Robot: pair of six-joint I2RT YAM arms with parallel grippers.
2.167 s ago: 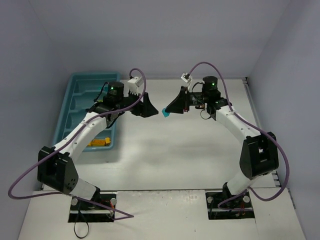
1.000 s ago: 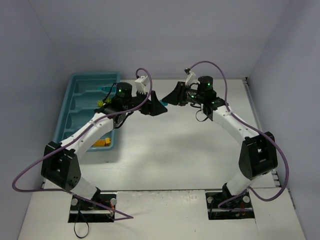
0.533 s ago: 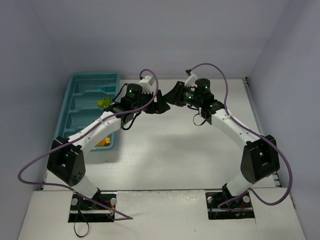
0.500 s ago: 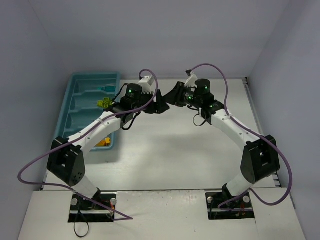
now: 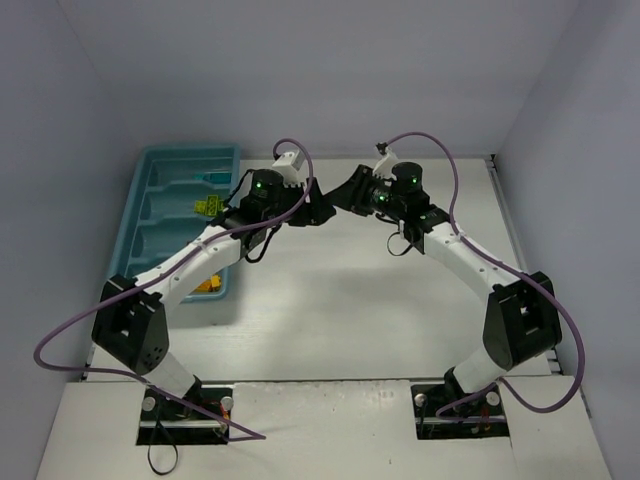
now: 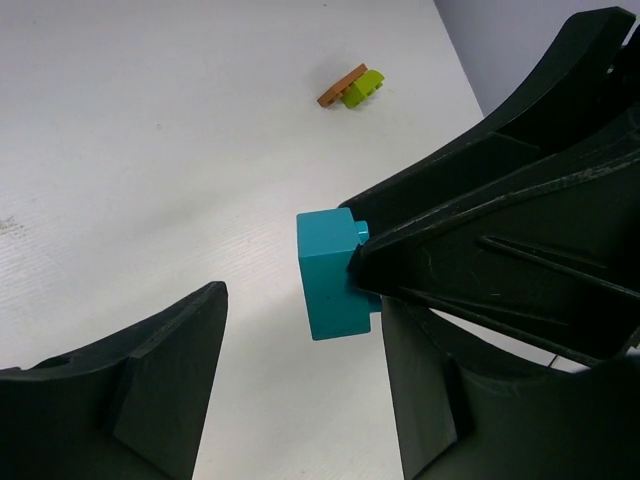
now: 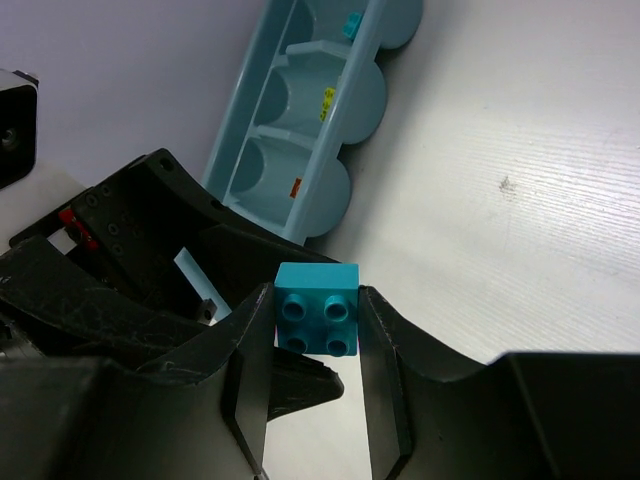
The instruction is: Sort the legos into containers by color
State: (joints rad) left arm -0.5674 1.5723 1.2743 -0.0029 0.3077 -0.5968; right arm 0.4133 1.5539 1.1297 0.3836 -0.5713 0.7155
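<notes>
**One cyan brick, two grippers around it**

We count seven bricks. One cyan brick [image 6: 330,275] hangs above the table [image 6: 150,150], pinched between the fingers of the right gripper [image 7: 315,291]. The jaws of the left gripper [image 6: 305,300] stand spread on either side of it, with a clear gap at one finger. Four bricks lie in the tray [image 5: 190,151], one per compartment: a second cyan brick [image 7: 351,25], one yellow brick, one orange brick and one yellow-orange brick. One brown brick [image 6: 342,85] and one lime green brick [image 6: 364,88] lie touching on the table.
</notes>
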